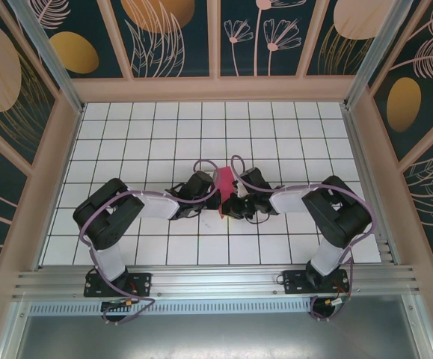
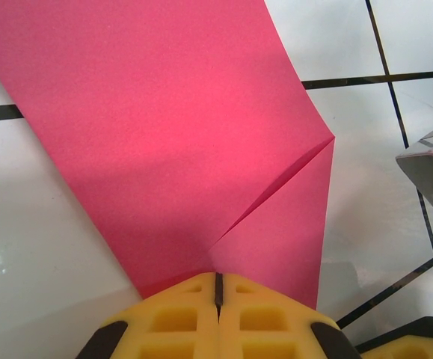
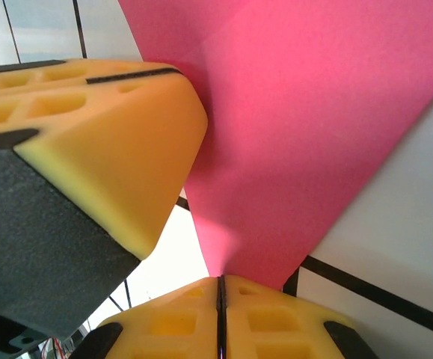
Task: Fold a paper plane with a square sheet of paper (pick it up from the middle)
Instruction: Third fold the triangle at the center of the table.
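White tiled table [image 1: 126, 127], centre: part-folded paper [image 1: 224, 185], lying with its long axis running near to far, your left gripper [image 2: 217, 288] and right gripper [image 3: 220, 288] both at its near end, close beside each other.

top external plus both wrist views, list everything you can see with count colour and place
sheet of paper: 1, magenta-pink, partly folded with a diagonal crease, lying on the table's middle
table: 1, white tiles with dark grid lines, under everything
wall panels: several, dark teal with peach plant patterns, around the table
metal rail: 1, silver, near edge, carrying both arm bases
left arm: 1, black and white, purple cable, reaching inward
right arm: 1, same colours, reaching inward
left gripper: 1, yellow fingers, shut on the paper
right gripper: 1, yellow fingers, slightly open at the paper's near end
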Tool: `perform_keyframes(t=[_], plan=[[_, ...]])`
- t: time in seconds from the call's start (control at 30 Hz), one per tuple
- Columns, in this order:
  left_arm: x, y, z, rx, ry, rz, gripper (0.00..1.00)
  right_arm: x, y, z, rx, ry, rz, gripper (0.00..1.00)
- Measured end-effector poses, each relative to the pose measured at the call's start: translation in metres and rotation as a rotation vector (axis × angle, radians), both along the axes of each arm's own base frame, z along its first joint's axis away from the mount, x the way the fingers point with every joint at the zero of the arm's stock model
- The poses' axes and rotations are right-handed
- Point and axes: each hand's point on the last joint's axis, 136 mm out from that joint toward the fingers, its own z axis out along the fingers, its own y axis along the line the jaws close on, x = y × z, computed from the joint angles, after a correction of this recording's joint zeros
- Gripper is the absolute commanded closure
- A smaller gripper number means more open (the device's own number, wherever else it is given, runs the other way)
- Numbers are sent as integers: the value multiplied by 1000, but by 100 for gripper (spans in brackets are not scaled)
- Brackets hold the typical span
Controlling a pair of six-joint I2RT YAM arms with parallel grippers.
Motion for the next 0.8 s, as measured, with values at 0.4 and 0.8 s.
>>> perform_keyframes(t=[0.4, 0.8], plan=[[0, 0, 0, 0, 0, 0, 98, -12, 3, -3, -5, 11, 25, 88], [-1, -1, 1, 20, -28, -44, 96, 32, -34, 34, -9, -116, -107, 66]])
